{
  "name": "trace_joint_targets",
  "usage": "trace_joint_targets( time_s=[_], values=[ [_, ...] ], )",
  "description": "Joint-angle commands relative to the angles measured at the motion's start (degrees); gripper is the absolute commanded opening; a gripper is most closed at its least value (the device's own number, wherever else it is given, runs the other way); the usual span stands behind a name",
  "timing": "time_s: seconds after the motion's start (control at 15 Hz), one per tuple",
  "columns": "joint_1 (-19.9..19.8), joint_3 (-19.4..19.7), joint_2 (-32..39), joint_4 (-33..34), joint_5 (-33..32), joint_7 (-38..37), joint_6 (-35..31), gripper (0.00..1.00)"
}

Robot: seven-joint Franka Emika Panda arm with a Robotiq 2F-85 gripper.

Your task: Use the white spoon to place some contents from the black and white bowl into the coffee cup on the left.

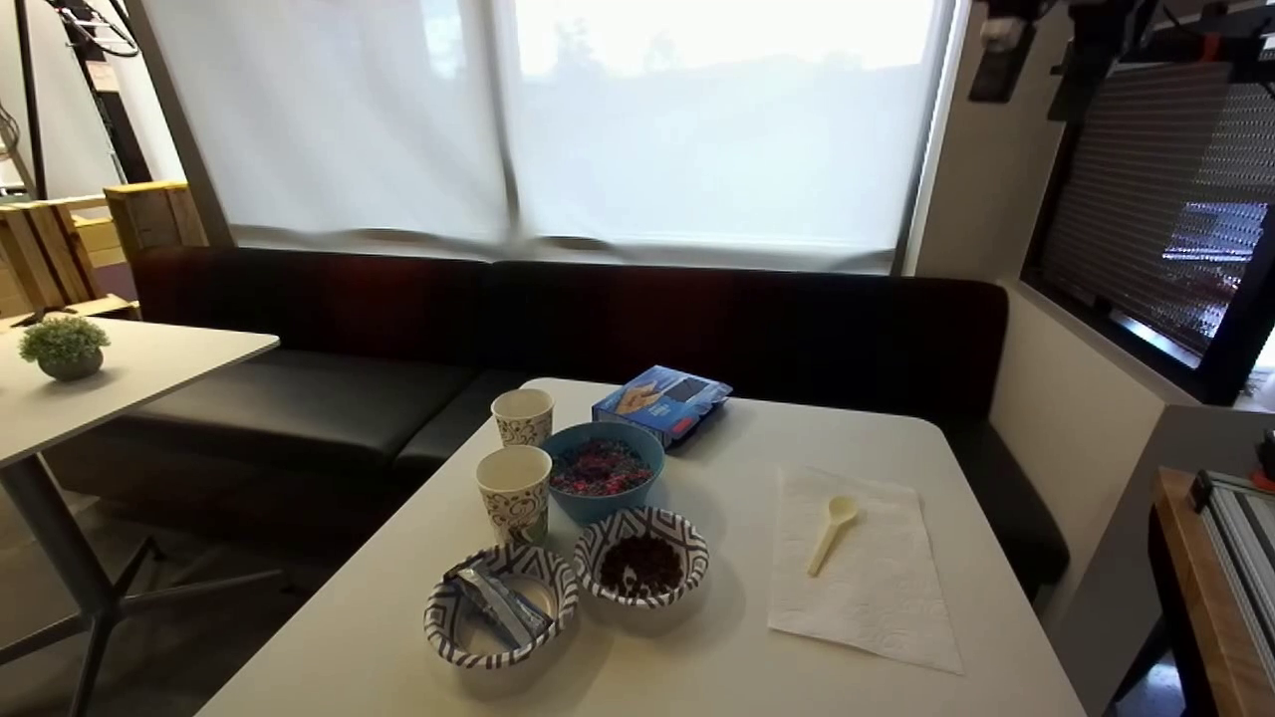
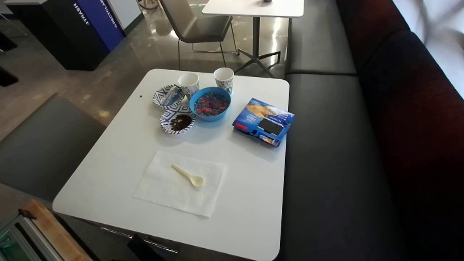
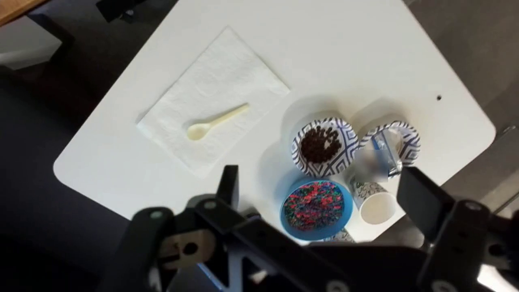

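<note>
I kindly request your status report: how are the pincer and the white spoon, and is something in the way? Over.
Pincer open, holding nothing. White spoon on paper napkin, nothing covering it. Blue bowl close beside coffee cups.

The place looks like a break room or café: padded bench [image 2: 322, 145], white tables [image 2: 253, 188], TRASH bin [image 2: 69, 36].

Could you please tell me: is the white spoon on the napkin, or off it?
On it: in the wrist view the white spoon lies wholly within the edges of the napkin, and both exterior views agree.
</note>
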State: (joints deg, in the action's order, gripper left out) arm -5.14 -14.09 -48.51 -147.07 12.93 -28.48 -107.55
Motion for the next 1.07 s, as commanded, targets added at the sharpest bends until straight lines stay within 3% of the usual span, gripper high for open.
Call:
trace_joint_targets(
  time_s=[0.0,0.33,0.4,0.6,0.8,1.0],
  values=[
    [-3.0,-5.3,1.0,-5.3,-4.3,-8.4,-10.7,1.0],
    [-7.6,-7.7,5.5,-13.2,-10.0,-22.5,-25.2,1.0],
    [-9.7,-8.9,9.9,-10.5,-11.7,-26.2,-26.8,1.0],
    [-13.5,-12.1,15.6,-11.9,-16.6,-38.2,-32.5,1.0],
    [-22.4,-22.8,20.9,-11.9,-17.0,-49.4,-35.6,1.0],
    [-33.0,-35.9,24.4,-11.9,-18.0,-61.3,-37.0,1.0]
  ],
)
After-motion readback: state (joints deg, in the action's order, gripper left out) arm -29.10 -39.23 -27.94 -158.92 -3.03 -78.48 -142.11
